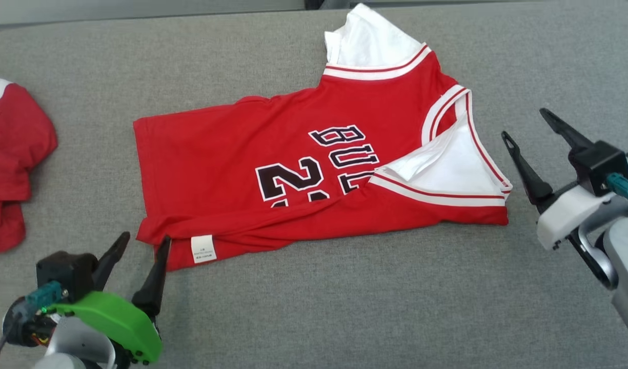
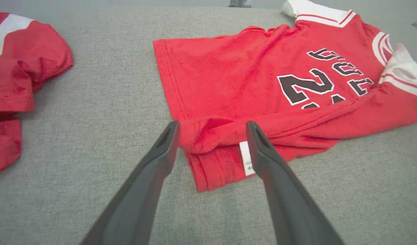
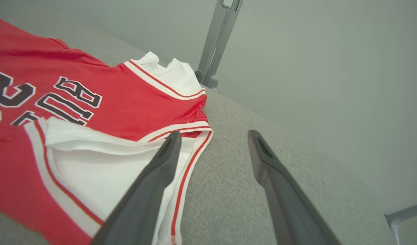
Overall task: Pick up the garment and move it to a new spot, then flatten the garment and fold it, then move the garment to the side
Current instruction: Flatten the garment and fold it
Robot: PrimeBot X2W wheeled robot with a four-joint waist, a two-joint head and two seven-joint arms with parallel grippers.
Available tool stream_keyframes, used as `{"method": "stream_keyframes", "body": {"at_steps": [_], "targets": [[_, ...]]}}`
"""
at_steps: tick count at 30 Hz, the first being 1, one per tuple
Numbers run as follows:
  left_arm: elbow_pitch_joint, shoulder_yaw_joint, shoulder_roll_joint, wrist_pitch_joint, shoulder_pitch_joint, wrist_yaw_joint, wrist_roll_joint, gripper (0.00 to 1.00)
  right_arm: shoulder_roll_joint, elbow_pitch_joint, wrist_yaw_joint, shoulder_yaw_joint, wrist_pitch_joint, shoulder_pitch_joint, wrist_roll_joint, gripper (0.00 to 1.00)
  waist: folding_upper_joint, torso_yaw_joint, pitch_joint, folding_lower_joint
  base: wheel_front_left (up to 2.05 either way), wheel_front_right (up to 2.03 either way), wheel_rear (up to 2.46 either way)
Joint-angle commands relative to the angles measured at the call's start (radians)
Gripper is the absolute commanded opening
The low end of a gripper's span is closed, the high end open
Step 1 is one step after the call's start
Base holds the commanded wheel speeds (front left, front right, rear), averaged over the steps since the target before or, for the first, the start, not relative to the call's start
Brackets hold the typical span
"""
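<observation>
The garment [image 1: 293, 148] is a red jersey with black lettering and white sleeves, lying on the grey table with its near edge folded over onto itself. My left gripper [image 1: 144, 238] stands open at the jersey's near-left hem corner. In the left wrist view the garment [image 2: 235, 78] has its folded corner and white label between the spread fingers of my left gripper [image 2: 211, 126]. My right gripper [image 1: 524, 123] is open just right of the white collar, holding nothing. In the right wrist view the garment [image 3: 109, 102] lies left of my right gripper [image 3: 211, 134], one finger over the collar's edge.
A second red and white garment [image 1: 11, 164] lies crumpled at the table's left edge, also in the left wrist view [image 2: 21, 75]. The grey padded table [image 1: 344, 307] has bare room in front of the jersey. A grey metal post [image 3: 218, 37] stands behind the table.
</observation>
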Motion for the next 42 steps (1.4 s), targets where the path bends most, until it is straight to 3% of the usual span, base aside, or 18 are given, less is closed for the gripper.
{"method": "stream_keyframes", "body": {"at_steps": [1,5,7,14,22,35,42], "targets": [[-0.011,-0.005,-0.018,-0.039,0.041,0.024,0.02,1.0,0.009,-0.031,-0.002,-0.044,-0.014,0.072,-0.008,1.0,-0.0001,0.002,-0.067,0.0,0.0,0.0,0.0],[-0.012,-0.007,-0.067,-0.138,0.107,0.072,0.052,1.0,0.039,-0.112,-0.002,-0.171,-0.036,0.221,-0.039,1.0,-0.0001,0.003,-0.121,0.0,0.0,0.0,0.0],[0.009,-0.014,-0.092,-0.213,0.151,0.097,0.081,1.0,0.087,-0.175,-0.001,-0.257,-0.048,0.331,-0.068,1.0,-0.0001,-0.001,-0.156,0.0,0.0,0.0,0.0],[0.061,0.006,-0.139,-0.295,0.201,0.126,0.114,1.0,0.178,-0.238,-0.001,-0.361,-0.063,0.497,-0.111,1.0,-0.0001,-0.003,-0.205,0.0,0.0,0.0,0.0],[0.134,0.034,-0.177,-0.314,0.195,0.088,0.146,1.0,0.227,-0.215,-0.001,-0.38,-0.065,0.546,-0.113,1.0,-0.0001,0.001,-0.205,0.0,0.0,0.0,0.0],[0.325,-0.032,-0.212,-0.165,0.007,-0.03,0.097,1.0,0.247,-0.099,-0.001,-0.314,0.106,0.343,-0.088,1.0,-0.0001,0.018,-0.067,0.0,0.0,0.0,0.0],[0.425,-0.045,-0.244,-0.146,-0.054,-0.075,0.077,1.0,0.258,-0.019,-0.001,-0.29,0.153,0.275,-0.074,1.0,-0.0001,0.025,-0.04,0.0,0.0,0.0,0.0]]}}
